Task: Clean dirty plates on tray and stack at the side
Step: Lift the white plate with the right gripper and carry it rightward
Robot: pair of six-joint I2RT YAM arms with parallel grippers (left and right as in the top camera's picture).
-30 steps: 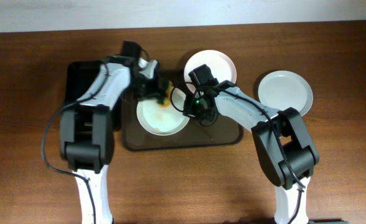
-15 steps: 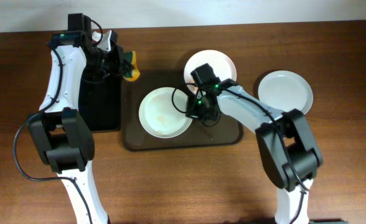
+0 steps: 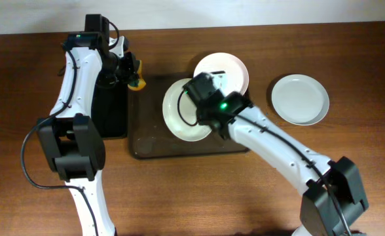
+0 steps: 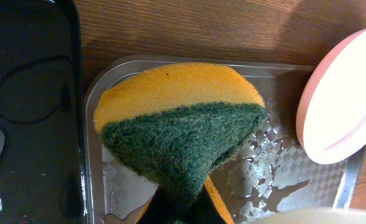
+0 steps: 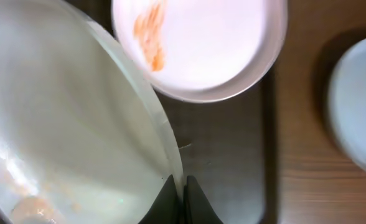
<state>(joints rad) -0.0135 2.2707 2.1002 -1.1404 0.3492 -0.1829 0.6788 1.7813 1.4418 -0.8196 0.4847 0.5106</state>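
The right tool (image 5: 183,186) is clamped on the rim of a tilted plate (image 3: 183,111) over the tray (image 3: 152,148), and the lone plate (image 3: 300,98) lies on the worktop (image 3: 363,164) to its right, nearer this arm, while the left tool (image 3: 128,69) grips the sponge (image 4: 183,118).

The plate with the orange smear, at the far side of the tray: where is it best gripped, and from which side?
Likely by its thin raised rim, one finger over it and one under, coming from the right. The smeared plate is shallow, so only the rim gives a hold; the held plate in the right gripper overlaps its left edge, and the right edge is free.
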